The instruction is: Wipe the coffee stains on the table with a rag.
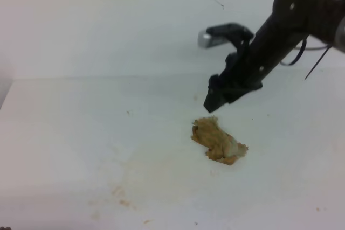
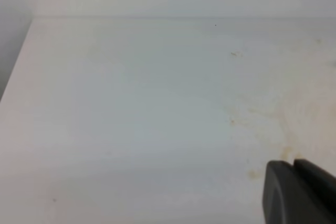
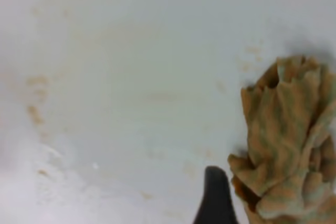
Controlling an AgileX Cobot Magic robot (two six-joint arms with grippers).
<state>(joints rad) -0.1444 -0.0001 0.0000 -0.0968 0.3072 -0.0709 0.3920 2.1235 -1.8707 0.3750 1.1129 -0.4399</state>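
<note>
The rag [image 1: 218,143], a wrinkled tan wad with brown patches, lies loose on the white table [image 1: 64,133] right of centre. My right gripper [image 1: 213,98] hangs just above its far left end, not touching it. In the right wrist view one dark finger [image 3: 215,195] shows at the bottom edge beside the rag [image 3: 286,145], with nothing held, so the jaws stand open. Of the coffee stains only faint orange-brown smears and specks [image 1: 122,197] show, also seen as specks [image 3: 35,114]. A dark piece of my left gripper [image 2: 296,195] shows at the lower right corner of its wrist view.
The table's far edge [image 1: 108,77] meets a plain pale wall. A faint tan smear [image 2: 286,124] spreads over the table in the left wrist view. Loose black cables [image 1: 315,60] hang from the right arm.
</note>
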